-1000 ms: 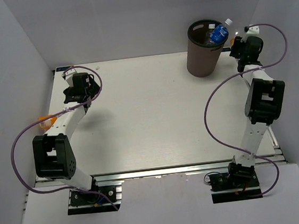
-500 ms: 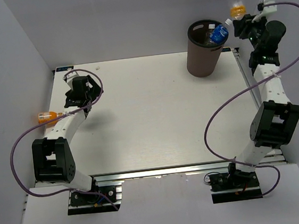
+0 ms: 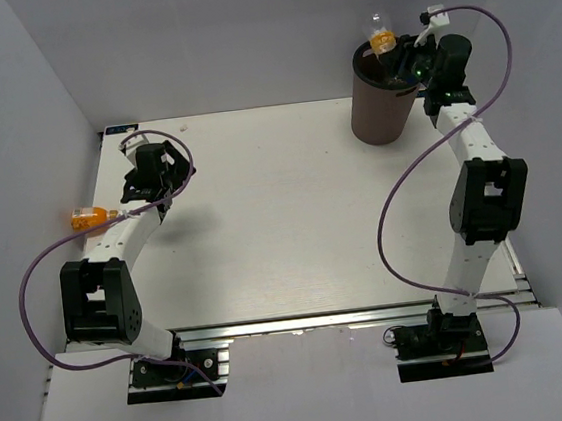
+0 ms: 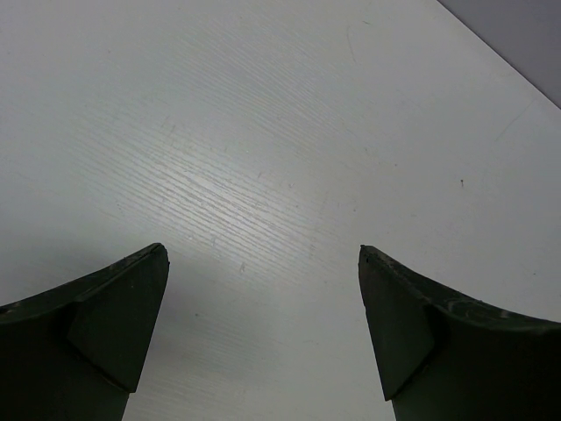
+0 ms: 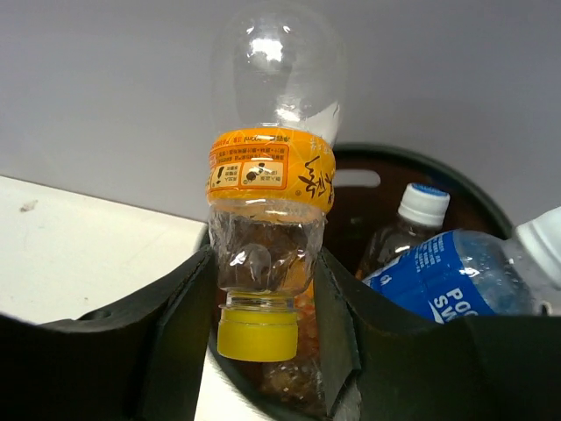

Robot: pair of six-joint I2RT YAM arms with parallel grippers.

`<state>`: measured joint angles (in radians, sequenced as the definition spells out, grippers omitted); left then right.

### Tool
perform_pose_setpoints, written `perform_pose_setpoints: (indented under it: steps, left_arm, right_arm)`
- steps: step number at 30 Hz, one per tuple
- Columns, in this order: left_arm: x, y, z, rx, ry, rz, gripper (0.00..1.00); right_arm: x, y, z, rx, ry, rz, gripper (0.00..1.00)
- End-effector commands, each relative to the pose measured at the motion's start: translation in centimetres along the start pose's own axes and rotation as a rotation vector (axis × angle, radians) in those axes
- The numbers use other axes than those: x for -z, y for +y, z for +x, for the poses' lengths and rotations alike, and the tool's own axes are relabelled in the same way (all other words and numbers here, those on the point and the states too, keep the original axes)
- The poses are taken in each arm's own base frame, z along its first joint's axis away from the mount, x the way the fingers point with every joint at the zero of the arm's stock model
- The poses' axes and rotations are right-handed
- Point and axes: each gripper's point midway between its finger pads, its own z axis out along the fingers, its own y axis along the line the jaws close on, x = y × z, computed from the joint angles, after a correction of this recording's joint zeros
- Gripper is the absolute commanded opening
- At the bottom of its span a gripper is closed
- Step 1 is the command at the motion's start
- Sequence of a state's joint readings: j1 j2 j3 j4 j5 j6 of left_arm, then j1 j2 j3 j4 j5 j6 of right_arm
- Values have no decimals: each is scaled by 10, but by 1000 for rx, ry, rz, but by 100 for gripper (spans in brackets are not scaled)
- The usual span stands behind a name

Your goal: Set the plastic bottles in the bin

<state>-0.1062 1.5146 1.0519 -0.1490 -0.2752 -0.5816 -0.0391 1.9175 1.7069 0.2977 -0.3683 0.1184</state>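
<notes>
Right gripper point(image 5: 263, 294) clamps orange-labelled bottle point(image 5: 272, 175), cap down, above bin point(image 3: 379, 110). Left gripper point(image 4: 263, 289) spread wide over table point(image 4: 263, 132).

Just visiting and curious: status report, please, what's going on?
Left gripper open over table; right gripper shut on orange bottle. Cap down above bin, blue bottle inside. Other orange bottle beside left arm. Nothing blocks the drop.
</notes>
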Motion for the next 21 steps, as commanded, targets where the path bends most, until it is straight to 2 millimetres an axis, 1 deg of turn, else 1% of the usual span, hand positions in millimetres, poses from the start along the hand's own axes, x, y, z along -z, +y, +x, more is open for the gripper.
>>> perform_pose_setpoints:
  steps: [1, 2, 3, 4, 5, 6, 7, 9, 10, 11, 12, 13, 14, 15, 17, 18, 19, 20, 21]
  left_arm:
    - [11, -5, -15, 28, -36, 27, 98]
    - [11, -4, -15, 30, -38, 23, 98]
    - [11, -2, -16, 30, -42, 9, 98]
    - [12, 0, -18, 34, -45, 1, 98]
    - [13, 2, -18, 32, -45, -9, 98]
    - [13, 4, -19, 32, -47, -18, 98]
    - [14, 6, -21, 34, -55, -29, 98]
    - [14, 8, -22, 42, -62, -33, 98]
    - [15, 9, -23, 52, -63, -33, 98]
    - [15, 10, -24, 54, -62, -35, 98]
    - [15, 12, -26, 62, -64, -45, 98]
    - [15, 14, -26, 70, -64, -52, 98]
    - [14, 16, -27, 75, -58, -61, 98]
    - [15, 19, -28, 79, -56, -70, 98]
    - [16, 31, -32, 103, -60, -115, 98]
    - [16, 40, -37, 134, -69, -141, 98]
    - [16, 50, -37, 148, -69, -176, 98]
    - [17, 55, -38, 163, -73, -195, 98]
    - [14, 79, -43, 216, -87, -250, 98]
  right_arm:
    - [-17, -5, -16, -41, -32, 4, 3]
    - [-21, -2, -32, -31, -56, -6, 12]
    - [-24, 1, -33, -36, -50, -19, 19]
    - [-28, 2, -27, -46, -30, -28, 30]
    - [-28, 7, -36, -41, -42, -46, 35]
    - [-27, 9, -39, -40, -47, -46, 41]
    - [-23, 13, -49, -30, -63, -50, 56]
    - [-18, 18, -57, -12, -77, -63, 89]
    - [-11, 24, -71, 0, -96, -68, 89]
    - [-8, 26, -72, 1, -92, -66, 89]
    - [1, 33, -86, 17, -112, -75, 89]
    - [6, 37, -91, 29, -119, -77, 89]
    - [15, 40, -97, 52, -123, -60, 89]
    - [20, 41, -98, 62, -122, -52, 89]
    - [31, 46, -101, 82, -120, -47, 89]
    - [44, 51, -101, 85, -115, -45, 89]
    - [51, 52, -102, 90, -112, -33, 89]
    - [67, 57, -115, 102, -138, -17, 89]
    - [72, 50, -89, 87, -101, 20, 89]
